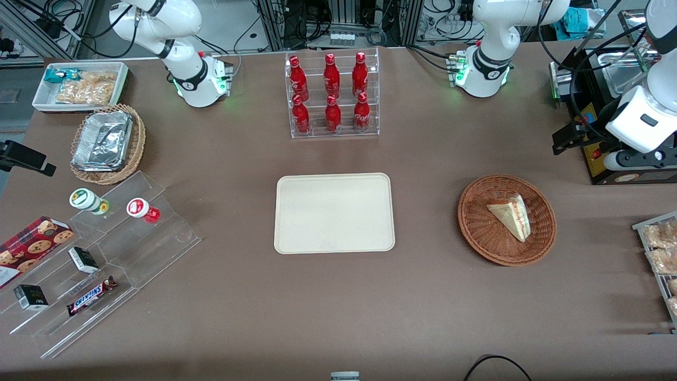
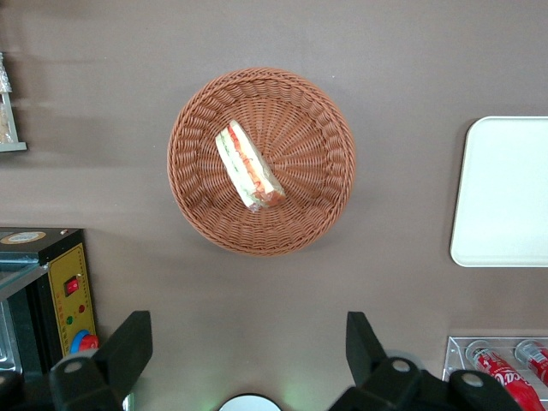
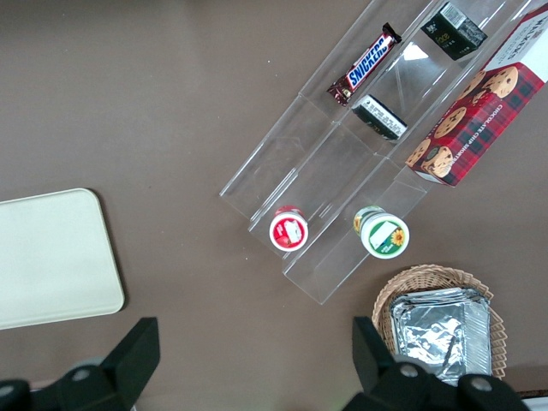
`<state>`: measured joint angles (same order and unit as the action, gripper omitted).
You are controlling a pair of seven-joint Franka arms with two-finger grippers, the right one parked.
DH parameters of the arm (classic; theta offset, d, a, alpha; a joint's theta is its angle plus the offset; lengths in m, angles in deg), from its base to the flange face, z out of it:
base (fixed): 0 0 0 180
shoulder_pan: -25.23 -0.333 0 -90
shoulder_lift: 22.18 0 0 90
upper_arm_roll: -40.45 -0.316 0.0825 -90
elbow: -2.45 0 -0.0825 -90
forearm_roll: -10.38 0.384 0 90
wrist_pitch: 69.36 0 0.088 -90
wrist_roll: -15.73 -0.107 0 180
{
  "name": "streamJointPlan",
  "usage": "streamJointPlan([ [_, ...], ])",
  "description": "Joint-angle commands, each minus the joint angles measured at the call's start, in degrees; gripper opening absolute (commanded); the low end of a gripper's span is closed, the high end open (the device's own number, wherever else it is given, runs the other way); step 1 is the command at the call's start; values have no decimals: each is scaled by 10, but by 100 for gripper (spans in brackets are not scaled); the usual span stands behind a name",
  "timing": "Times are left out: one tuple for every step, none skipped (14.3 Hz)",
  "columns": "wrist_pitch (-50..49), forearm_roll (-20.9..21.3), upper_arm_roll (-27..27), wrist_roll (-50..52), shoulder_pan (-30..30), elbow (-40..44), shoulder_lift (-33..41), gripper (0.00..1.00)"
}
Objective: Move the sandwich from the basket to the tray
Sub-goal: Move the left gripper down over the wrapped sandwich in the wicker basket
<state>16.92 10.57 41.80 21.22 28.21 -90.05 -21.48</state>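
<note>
Fingers [image 2: 124,347] are hanging wide apart and empty, high above the basket [image 2: 325,111]. Sandwich [image 2: 248,165] is lying inside the basket, looking soft and light, so I'd pinch gently across the bread faces.

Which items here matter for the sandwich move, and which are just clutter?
In play: sandwich lying in the basket; empty tray; gripper high above the table, jaws open, holding nothing.

Clutter: red bottles, foil containers, candy bar, cookie box, two cups.
</note>
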Motion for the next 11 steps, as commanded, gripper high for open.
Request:
streamJointPlan([
  [-4, 1, -3, -6, 7, 14, -7, 100],
  [-6, 2, -1, -6, 7, 14, -8, 100],
  [-6, 2, 0, -5, 7, 8, -9, 100],
  [-6, 0, 0, 0, 7, 4, -14, 100],
  [-5, 0, -1, 1, 7, -5, -21, 100],
  [4, 1, -1, 0, 7, -23, -23, 100],
  [26, 2, -1, 0, 6, -49, -25, 100],
  [57, 3, -1, 0, 5, -78, -26, 100],
  [99, 3, -2, 0, 5, -120, -25, 100],
  [145, 4, -3, 1, 4, -161, -22, 100],
  [203, 5, -3, 4, 4, -209, -18, 100],
])
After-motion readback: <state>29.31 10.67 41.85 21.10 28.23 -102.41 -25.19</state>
